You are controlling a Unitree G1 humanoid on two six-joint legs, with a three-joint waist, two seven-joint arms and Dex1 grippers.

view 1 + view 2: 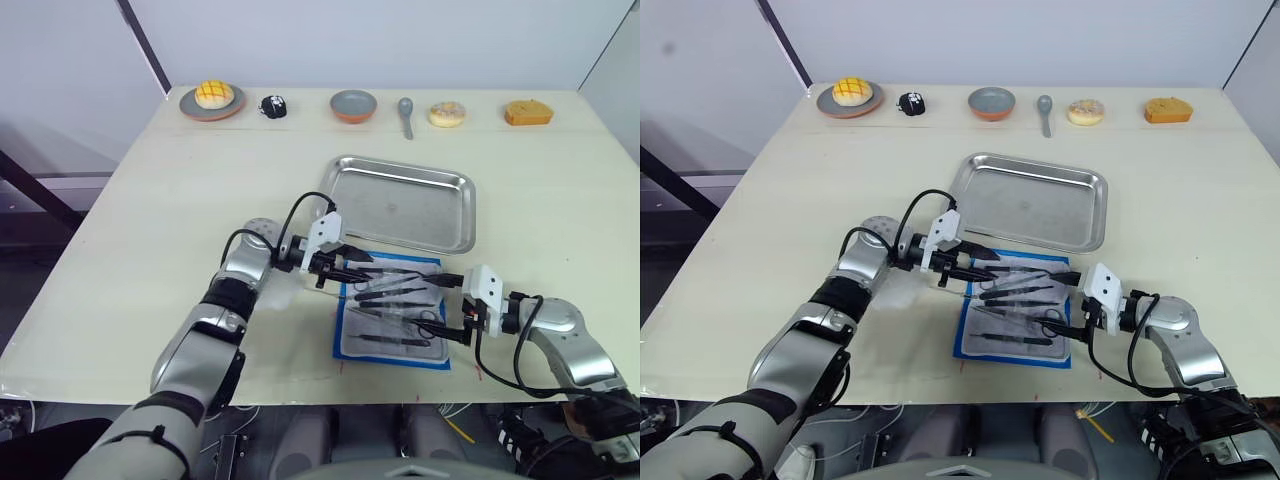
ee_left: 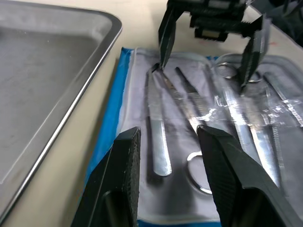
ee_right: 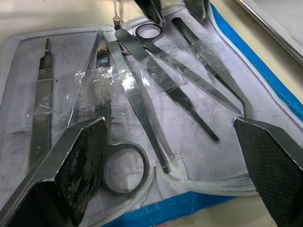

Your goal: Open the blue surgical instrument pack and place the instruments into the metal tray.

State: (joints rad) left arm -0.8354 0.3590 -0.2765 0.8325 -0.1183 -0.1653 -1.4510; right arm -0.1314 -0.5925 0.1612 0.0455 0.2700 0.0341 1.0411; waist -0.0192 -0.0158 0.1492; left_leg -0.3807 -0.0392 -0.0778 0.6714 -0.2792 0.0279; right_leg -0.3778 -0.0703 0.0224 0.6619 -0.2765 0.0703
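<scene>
Right at the near edge of the table (image 1: pixel 110 300), the blue surgical instrument pack (image 1: pixel 392 310) lies unfolded, its pale lining up and the instruments (image 1: pixel 395 297) lined up under clear pockets. The right gripper (image 1: pixel 449 310) sits at the pack's right side, its black fingers spread wide apart and holding nothing; one fingertip hangs over the far right corner of the lining, the other over the near right part. From the right wrist view, a pair of scissors (image 3: pixel 124 146) with a ring handle and several straight forceps lie between those open fingers, fanned across the lining.

Opposite, the left gripper (image 1: pixel 347 266) reaches in from the pack's left, at its far left corner. Its fingers are parted by a moderate gap and grip nothing; in the left wrist view a flat blunt-ended tool (image 2: pixel 157 142) and a ring handle lie in the gap just below the tips, though I cannot tell whether the pads touch the lining.

Just beyond the pack, close to its far edge, stands the metal tray (image 1: pixel 405 203), with none of the tools in it.

Along the far edge of the table sit a plate with a yellow bun (image 1: pixel 212 99), a small black object (image 1: pixel 272 106), a round grey bowl (image 1: pixel 353 104), a grey spoon (image 1: pixel 406 112), a doughnut (image 1: pixel 446 113) and an orange cake piece (image 1: pixel 528 112).
</scene>
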